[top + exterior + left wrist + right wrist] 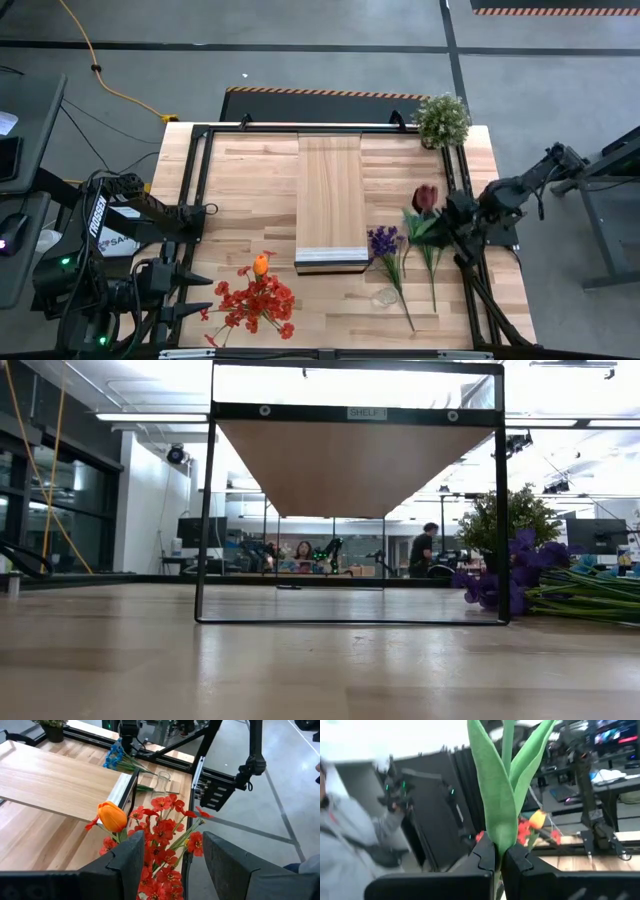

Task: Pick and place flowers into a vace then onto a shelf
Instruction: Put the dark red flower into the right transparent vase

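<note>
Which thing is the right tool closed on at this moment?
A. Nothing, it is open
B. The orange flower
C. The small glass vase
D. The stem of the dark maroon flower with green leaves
D: in the right wrist view the right tool pinches the stem of the dark maroon flower, its green leaves rising above the fingers.

The long light-wood shelf (329, 200) stands mid-surface, the red and orange flowers (256, 300) to its left, the purple flowers (384, 243) and clear glass vase (386, 297) to its right, the bushy potted plant (442, 120) at the far right corner.
</note>
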